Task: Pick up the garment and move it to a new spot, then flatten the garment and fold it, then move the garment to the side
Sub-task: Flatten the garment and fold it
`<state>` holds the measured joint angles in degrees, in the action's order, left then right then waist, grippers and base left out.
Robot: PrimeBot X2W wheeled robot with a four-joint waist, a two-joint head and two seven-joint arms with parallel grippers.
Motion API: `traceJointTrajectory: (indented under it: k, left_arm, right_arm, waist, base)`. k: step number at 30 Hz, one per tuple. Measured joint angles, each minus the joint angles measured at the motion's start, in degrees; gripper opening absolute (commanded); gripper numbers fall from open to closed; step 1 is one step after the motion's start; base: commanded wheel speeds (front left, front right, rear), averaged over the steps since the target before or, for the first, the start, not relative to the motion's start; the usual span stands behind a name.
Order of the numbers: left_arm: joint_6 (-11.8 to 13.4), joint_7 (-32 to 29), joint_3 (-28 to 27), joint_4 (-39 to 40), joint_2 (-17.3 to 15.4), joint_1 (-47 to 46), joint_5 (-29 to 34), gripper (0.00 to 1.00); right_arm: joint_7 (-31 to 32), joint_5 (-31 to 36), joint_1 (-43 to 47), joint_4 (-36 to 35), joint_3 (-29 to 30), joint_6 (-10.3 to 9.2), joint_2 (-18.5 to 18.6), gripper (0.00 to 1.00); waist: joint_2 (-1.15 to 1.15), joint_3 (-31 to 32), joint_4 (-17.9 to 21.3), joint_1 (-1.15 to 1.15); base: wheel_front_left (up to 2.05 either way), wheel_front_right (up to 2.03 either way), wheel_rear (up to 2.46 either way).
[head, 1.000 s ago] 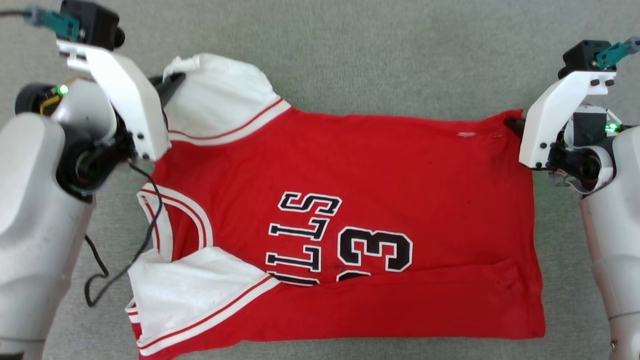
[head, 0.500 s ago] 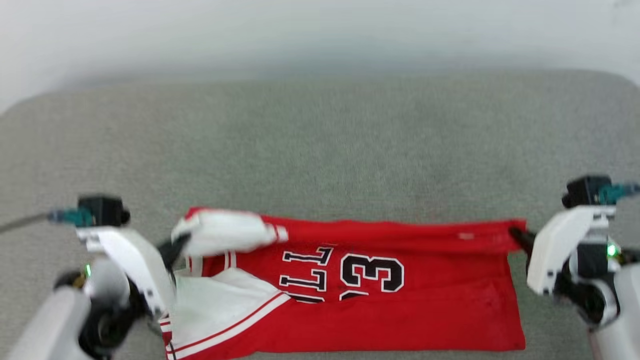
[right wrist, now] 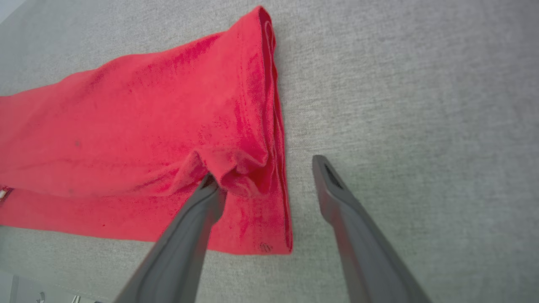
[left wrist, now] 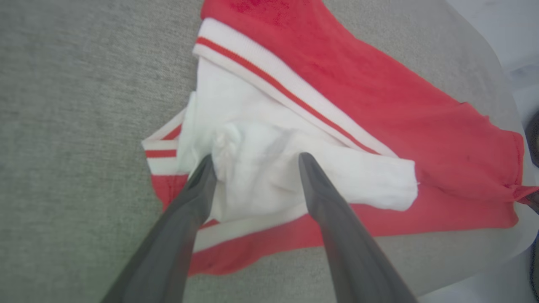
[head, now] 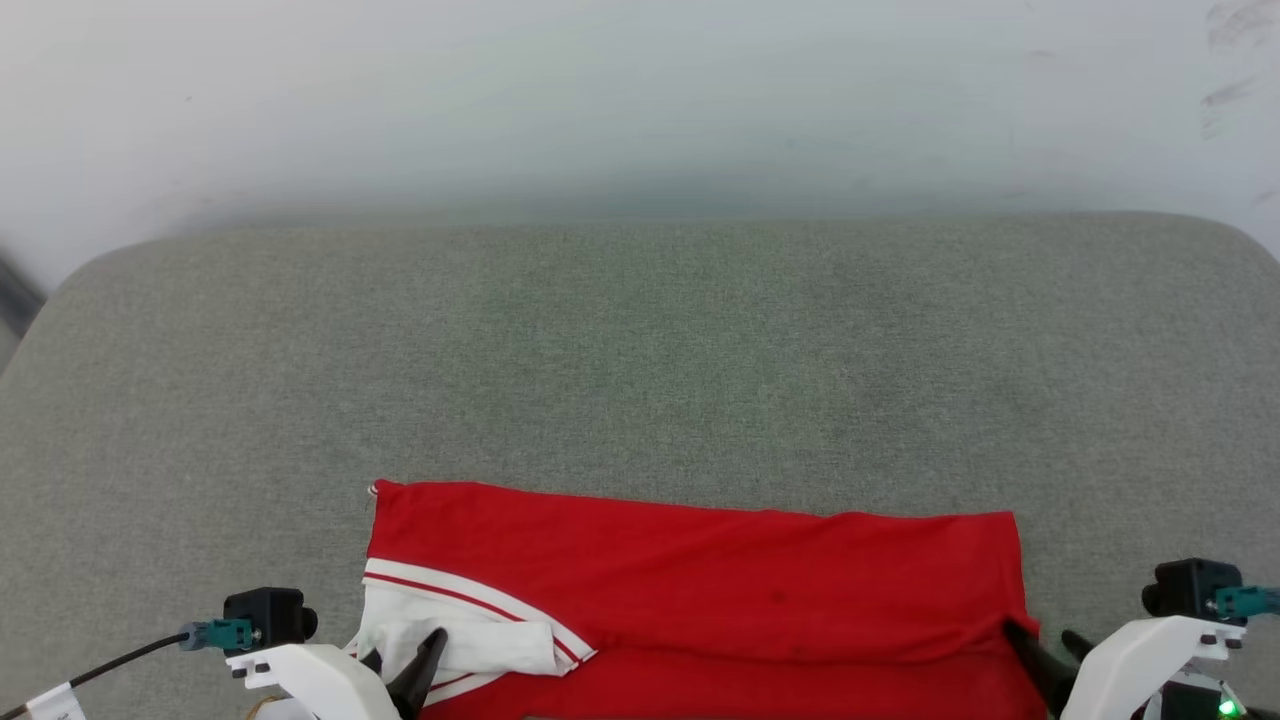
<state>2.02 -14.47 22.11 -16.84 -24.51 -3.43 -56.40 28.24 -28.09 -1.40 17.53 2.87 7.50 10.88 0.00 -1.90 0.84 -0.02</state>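
The garment (head: pixel 700 570) lies folded in thirds near the front edge of the grey surface, plain red side up, with its lettering and number hidden. A white sleeve (left wrist: pixel 269 168) with striped trim lies on top at its left end. My left gripper (head: pixel 405 655) is open, its fingers either side of that sleeve (head: pixel 470 635); the left wrist view shows this gripper (left wrist: pixel 257 162) spread wide over the white fabric. My right gripper (head: pixel 1043 640) is open at the garment's right corner. In the right wrist view, one of the gripper's (right wrist: pixel 265 172) fingers touches a bunched red fold (right wrist: pixel 236 168).
The grey fabric-covered surface (head: pixel 640 350) stretches far beyond the garment, with rounded back corners. A white wall (head: pixel 640 100) stands behind it. A dark cable (head: pixel 110 665) runs from my left wrist camera. The surface's near edge (left wrist: pixel 484 269) lies just past the garment.
The head camera has tilted up. The garment's far edge was carried over toward the near edge, hiding the lettering. Both grippers have let go of the fabric and opened.
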Motion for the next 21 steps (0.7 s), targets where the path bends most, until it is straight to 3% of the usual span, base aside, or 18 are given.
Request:
traceJointTrajectory:
  k: [7,11,16,21]
  left_arm:
    - [0.6,11.0,-0.1,3.4,1.0,-0.4,6.3,1.0]
    - [2.0,15.1,0.6,7.0,1.6,-0.9,10.1,1.0]
    - [6.2,22.0,1.4,10.9,2.3,-1.8,16.9,1.0]
    - [9.9,27.3,1.1,14.3,3.4,-1.9,22.0,1.0]
  right_arm:
    - [-4.1,-1.1,0.5,-6.8,1.8,0.0,0.0,1.0]
    - [0.5,-0.9,-0.9,-7.4,4.5,-0.01,1.8,1.0]
    - [8.7,0.7,-2.1,-5.0,5.8,-0.01,2.4,1.0]
    - [12.6,1.8,-2.8,-0.9,5.5,0.0,1.7,1.0]
  waist:
    - [0.0,1.6,0.6,0.0]
    - [0.0,2.2,0.3,0.01]
    - [0.0,2.2,-1.5,0.01]
    - [0.0,1.2,-4.1,0.01]
  base:
    - [0.0,0.0,0.0]
    - [0.0,0.0,0.0]
    - [0.0,0.0,0.0]
    - [0.0,0.0,0.0]
